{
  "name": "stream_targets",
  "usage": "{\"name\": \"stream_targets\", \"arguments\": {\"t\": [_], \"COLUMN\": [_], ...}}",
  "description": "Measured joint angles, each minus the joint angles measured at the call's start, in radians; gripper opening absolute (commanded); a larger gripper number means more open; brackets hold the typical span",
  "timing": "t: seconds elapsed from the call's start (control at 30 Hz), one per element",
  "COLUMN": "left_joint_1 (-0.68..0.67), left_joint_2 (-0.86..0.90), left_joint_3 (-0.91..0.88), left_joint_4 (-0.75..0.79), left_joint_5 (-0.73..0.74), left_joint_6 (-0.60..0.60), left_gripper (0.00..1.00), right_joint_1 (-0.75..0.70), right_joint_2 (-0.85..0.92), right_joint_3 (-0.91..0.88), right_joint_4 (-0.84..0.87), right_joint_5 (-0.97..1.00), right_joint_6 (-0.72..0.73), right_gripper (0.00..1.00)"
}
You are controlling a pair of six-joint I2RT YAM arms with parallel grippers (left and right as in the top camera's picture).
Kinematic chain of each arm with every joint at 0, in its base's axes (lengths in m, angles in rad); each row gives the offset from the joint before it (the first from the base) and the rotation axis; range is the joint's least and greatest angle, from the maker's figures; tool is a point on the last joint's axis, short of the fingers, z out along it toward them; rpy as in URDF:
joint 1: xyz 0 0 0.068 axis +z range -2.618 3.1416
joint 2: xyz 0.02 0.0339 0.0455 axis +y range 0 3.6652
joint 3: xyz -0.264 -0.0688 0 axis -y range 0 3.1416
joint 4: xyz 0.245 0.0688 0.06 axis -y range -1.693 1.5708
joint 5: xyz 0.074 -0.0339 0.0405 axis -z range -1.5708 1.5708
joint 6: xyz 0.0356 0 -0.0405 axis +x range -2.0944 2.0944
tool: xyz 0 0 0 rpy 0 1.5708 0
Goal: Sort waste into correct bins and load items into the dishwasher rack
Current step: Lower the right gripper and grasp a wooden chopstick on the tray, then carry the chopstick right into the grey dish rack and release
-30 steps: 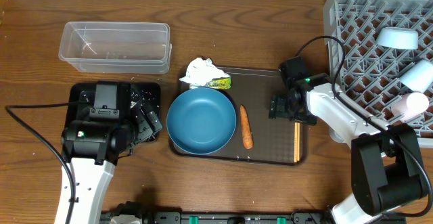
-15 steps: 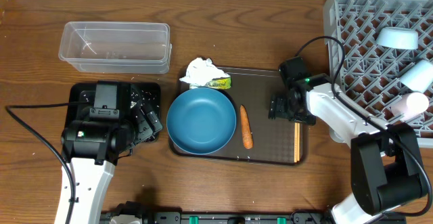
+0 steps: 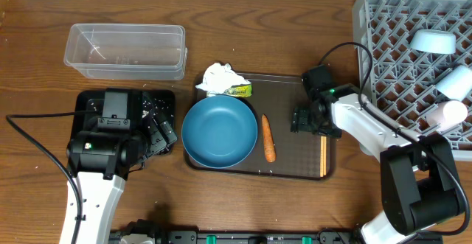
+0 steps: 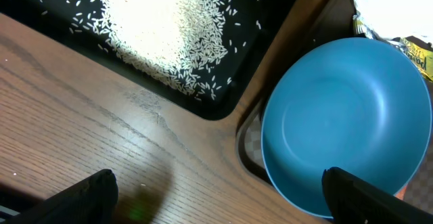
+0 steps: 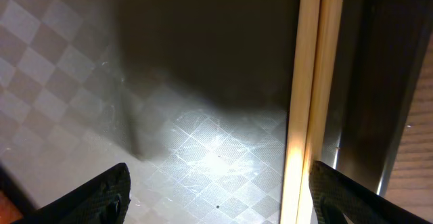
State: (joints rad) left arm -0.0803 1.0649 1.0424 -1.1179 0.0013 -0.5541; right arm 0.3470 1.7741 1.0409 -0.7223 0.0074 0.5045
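Counting 2 chopsticks [image 5: 312, 82] side by side, flush along right edge of brown tray [image 3: 295, 155], long axis front-to-back, parallel to that edge. Right gripper [image 3: 308, 119] low over tray just left of them, jaws spread, pinching nothing. 1 carrot [image 3: 268, 138] mid-tray, long axis also front-to-back. 1 teal bowl [image 3: 219, 132] at tray's left edge, mouth up. Left gripper [image 4: 226, 193] over tabletop between black tray [image 4: 54, 14] and bowl, jaws spread, empty. Rice [image 4: 169, 28] heaped in black tray.
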Motion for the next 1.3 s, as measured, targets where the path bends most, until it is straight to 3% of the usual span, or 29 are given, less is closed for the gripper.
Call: {"name": "stream_targets", "arguments": {"t": [0.53, 0.6, 0.77, 0.83, 0.97, 1.17, 1.3], "left_joint_1": [0.000, 0.000, 0.000, 0.000, 0.000, 0.000, 0.000], "left_joint_2": [0.000, 0.000, 0.000, 0.000, 0.000, 0.000, 0.000], "left_joint_3": [0.000, 0.000, 0.000, 0.000, 0.000, 0.000, 0.000], "left_joint_4": [0.000, 0.000, 0.000, 0.000, 0.000, -0.001, -0.001], "left_joint_5": [0.000, 0.000, 0.000, 0.000, 0.000, 0.000, 0.000], "left_joint_6": [0.000, 0.000, 0.000, 0.000, 0.000, 0.000, 0.000], "left_gripper": [0.99, 0.99, 0.99, 0.99, 0.99, 0.99, 0.99], "right_joint_1": [0.002, 0.002, 0.001, 0.001, 0.000, -0.029, -0.071], "right_joint_2": [0.045, 0.054, 0.067, 0.067, 0.074, 0.111, 0.117], "right_joint_3": [0.009, 0.018, 0.032, 0.034, 0.053, 0.146, 0.301], "right_joint_4": [0.016, 0.016, 0.025, 0.021, -0.016, -0.130, -0.241], "right_joint_5": [0.017, 0.031, 0.045, 0.045, 0.018, -0.059, -0.082], "right_joint_6": [-0.002, -0.006, -0.016, -0.018, -0.016, -0.037, -0.084], "right_gripper": [0.79, 0.70, 0.24, 0.13, 0.01, 0.01, 0.01]}}
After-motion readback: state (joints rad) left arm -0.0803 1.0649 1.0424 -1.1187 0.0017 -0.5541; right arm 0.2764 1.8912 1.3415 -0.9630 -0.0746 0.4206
